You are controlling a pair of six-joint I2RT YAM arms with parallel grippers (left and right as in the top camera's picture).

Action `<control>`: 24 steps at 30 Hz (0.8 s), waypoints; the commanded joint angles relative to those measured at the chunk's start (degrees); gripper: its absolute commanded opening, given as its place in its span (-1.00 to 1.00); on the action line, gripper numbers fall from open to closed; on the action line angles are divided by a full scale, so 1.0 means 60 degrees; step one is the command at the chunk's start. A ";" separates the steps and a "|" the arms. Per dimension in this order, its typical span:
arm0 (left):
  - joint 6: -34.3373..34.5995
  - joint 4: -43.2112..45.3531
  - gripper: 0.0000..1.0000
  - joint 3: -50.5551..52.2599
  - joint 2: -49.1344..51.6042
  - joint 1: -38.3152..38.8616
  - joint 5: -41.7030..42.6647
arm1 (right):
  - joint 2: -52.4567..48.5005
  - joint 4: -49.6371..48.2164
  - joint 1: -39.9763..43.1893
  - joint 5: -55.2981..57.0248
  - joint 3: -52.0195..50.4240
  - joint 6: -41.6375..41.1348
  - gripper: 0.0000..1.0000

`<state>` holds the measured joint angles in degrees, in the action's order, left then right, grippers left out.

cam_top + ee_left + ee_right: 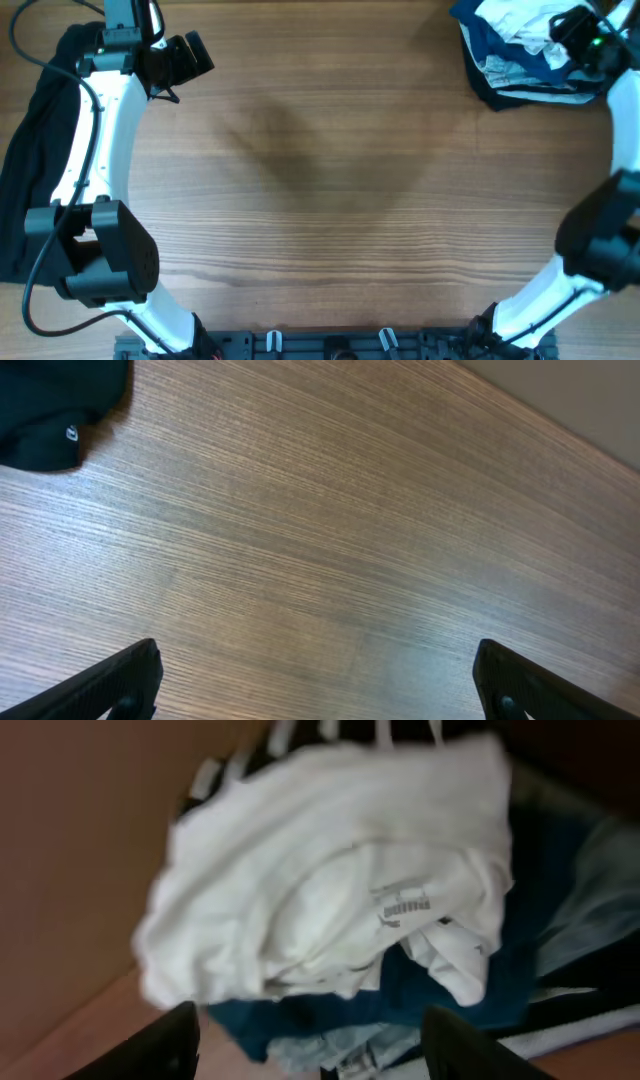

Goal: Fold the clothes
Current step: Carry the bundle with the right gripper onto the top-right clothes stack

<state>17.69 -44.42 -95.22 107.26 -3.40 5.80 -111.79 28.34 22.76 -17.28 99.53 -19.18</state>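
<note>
A crumpled white T-shirt (pixel 330 870) with a small black printed mark (pixel 405 907) lies on top of a pile of clothes (pixel 520 55) at the table's far right corner. Dark blue and pale blue garments (pixel 380 1005) lie under it. My right gripper (pixel 315 1050) is open and hovers over the pile, holding nothing; it also shows in the overhead view (pixel 585 40). My left gripper (pixel 320 685) is open and empty above bare wood at the far left (pixel 185 60).
A black garment (pixel 40 130) lies on the table's left side under the left arm; its corner shows in the left wrist view (pixel 50 410). The wooden table (pixel 330 190) spreads between the arms. The arm bases stand at the front edge.
</note>
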 commanded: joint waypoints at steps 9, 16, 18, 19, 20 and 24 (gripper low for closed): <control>-0.0127 0.0444 1.00 -0.0040 0.0273 -0.0033 -0.0091 | -0.2269 -0.6349 -0.0579 0.1672 0.0102 0.2699 0.76; -0.0127 0.0481 0.99 -0.0040 0.0288 -0.0033 -0.0091 | -0.6014 -0.5901 -0.1096 0.1351 0.0109 0.2524 0.95; -0.0124 0.0481 0.99 -0.0040 0.0288 -0.0033 -0.0091 | -0.6444 -0.5329 -0.1279 0.1381 0.0109 0.2714 0.99; -0.0124 0.0477 0.99 -0.0040 0.0288 -0.0033 -0.0091 | -0.6441 -0.5151 -0.1304 0.1377 0.0109 0.2852 0.99; -0.0124 0.0474 0.99 -0.0040 0.0288 -0.0033 -0.0091 | -0.6251 -0.4925 -0.1304 0.1381 0.0117 0.2885 0.99; -0.0124 0.0477 1.00 -0.0040 0.0288 -0.0036 -0.0087 | -0.3304 -0.3217 -0.1282 0.1384 0.0255 0.3483 0.99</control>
<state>17.69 -41.69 -95.22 108.14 -3.40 5.78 -136.70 1.76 17.67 -8.05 104.92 -3.07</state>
